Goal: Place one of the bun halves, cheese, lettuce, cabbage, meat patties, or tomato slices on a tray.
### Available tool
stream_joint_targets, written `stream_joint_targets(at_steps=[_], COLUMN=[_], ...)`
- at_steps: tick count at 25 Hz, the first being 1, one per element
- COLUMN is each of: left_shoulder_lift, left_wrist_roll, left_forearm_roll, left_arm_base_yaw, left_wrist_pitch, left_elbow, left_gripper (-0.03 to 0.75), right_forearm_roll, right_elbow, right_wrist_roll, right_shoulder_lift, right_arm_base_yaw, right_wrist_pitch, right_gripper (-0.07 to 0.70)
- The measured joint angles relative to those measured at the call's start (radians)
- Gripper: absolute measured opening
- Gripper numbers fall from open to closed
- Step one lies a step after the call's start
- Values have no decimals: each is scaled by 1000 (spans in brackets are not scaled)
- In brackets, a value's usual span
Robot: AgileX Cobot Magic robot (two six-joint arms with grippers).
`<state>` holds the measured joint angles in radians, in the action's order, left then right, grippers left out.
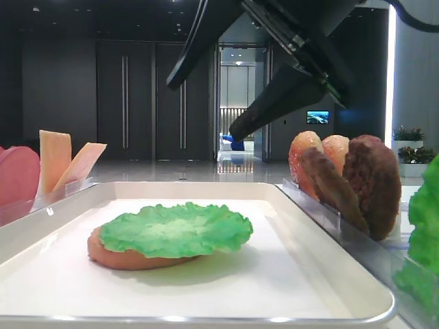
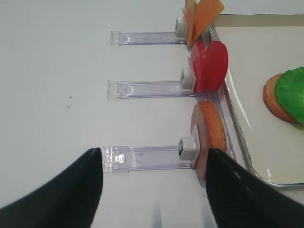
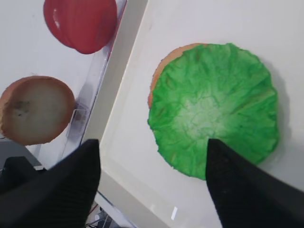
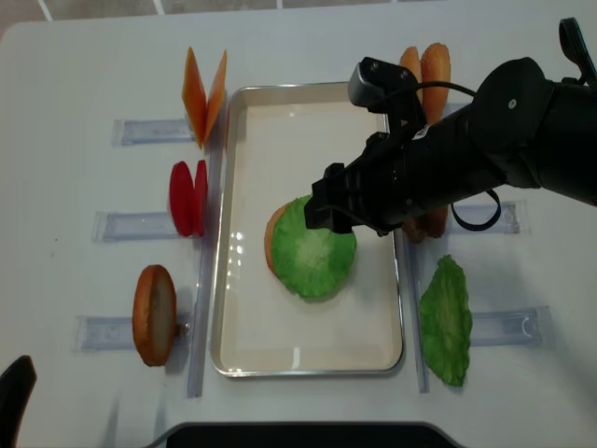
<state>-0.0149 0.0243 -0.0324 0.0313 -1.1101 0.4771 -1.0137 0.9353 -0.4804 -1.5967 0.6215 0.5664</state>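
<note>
Lettuce (image 3: 213, 107) lies on tray (image 3: 128, 156) — right gripper (image 3: 152, 183) spread wide above.

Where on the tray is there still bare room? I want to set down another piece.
The tray is bare at its far end, between the rim and the lettuce, and along the near rim. The middle is crowded: lettuce over a bun half, right gripper above.

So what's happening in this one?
A burger is being stacked on the tray. A lettuce leaf lies on a bun half there. The right gripper hovers over the stack, jaws open and empty. The left gripper sits open beside the tray, holding nothing.
</note>
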Motion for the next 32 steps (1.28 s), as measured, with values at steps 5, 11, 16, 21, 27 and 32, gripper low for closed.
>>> stream_joint_targets(at_steps=[5,11,16,21,27,32], left_shoulder_lift=[0,0,0,0,0,0], left_wrist_roll=[0,0,0,0,0,0], left_forearm_roll=[0,0,0,0,0,0], left_arm_base_yaw=[0,0,0,0,0,0], left_wrist_pitch=[0,0,0,0,0,0], left_elbow=[0,0,0,0,0,0], left_gripper=[517,517,517,517,517,517], right_forearm_roll=[14,285,556,852,998,999], right_elbow=[37,130,150,159,160,160], right_wrist_roll=[46,316,553,775,862,862], right_shoulder_lift=[46,142,202,216,220,221], right_arm_base_yaw=[58,76,76,76,76,14], right_wrist_pitch=[12,87,182,345,469,519], right_gripper=[455,455,455,455,455,455])
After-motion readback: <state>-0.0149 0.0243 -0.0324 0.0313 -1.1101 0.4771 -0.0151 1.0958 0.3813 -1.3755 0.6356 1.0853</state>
